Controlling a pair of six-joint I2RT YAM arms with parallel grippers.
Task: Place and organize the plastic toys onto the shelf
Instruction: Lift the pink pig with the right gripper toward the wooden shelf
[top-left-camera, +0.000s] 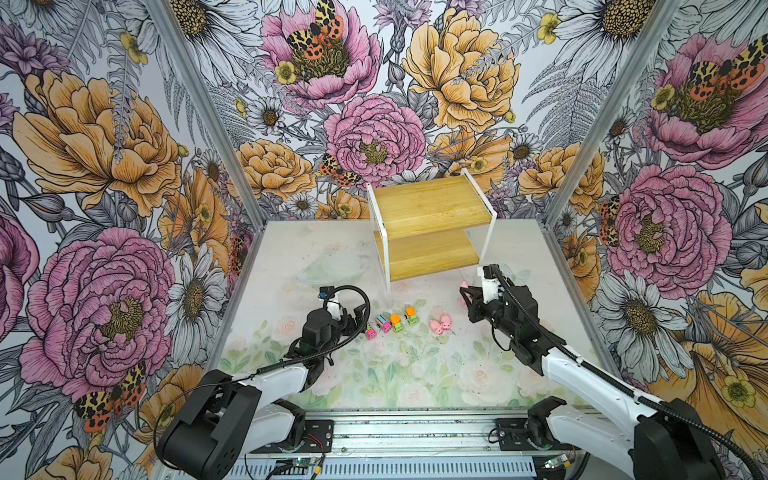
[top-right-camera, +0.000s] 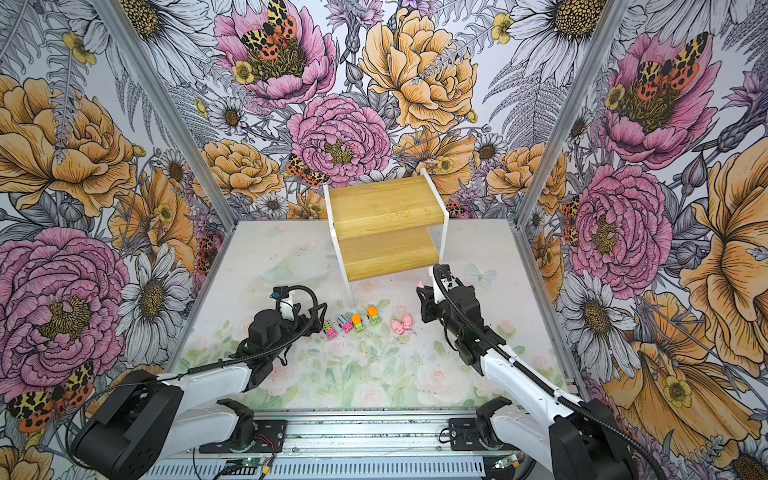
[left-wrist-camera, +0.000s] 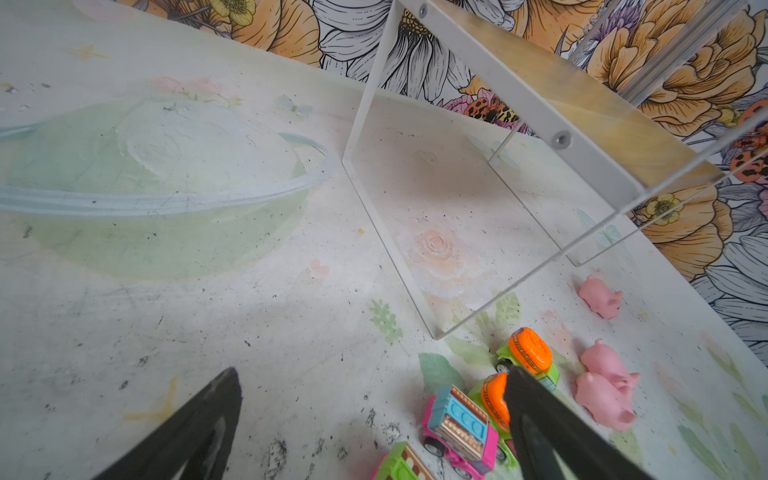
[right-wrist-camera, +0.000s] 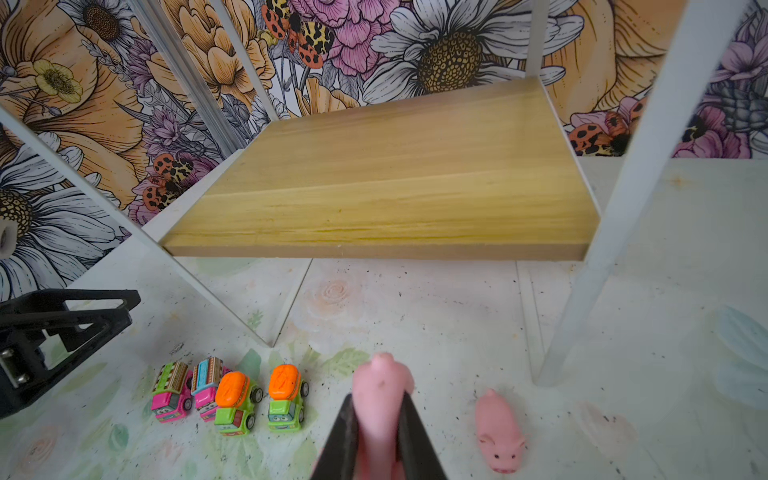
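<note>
Clearly the right gripper (right-wrist-camera: 376, 415) pinches narrowly on a small pink rubbery pig (right-wrist-camera: 382, 374), just off the front right corner of the two-tier bamboo-board shelf (right-wrist-camera: 374, 187) (upper centre in both top views). The left gripper (left-wrist-camera: 372, 374) gapes wide beside four bright plastic cars (right-wrist-camera: 237, 399). Three more pink pigs (left-wrist-camera: 606, 361) lie nearby, with open floral tabletop (top-left-camera: 395, 374) below.
</note>
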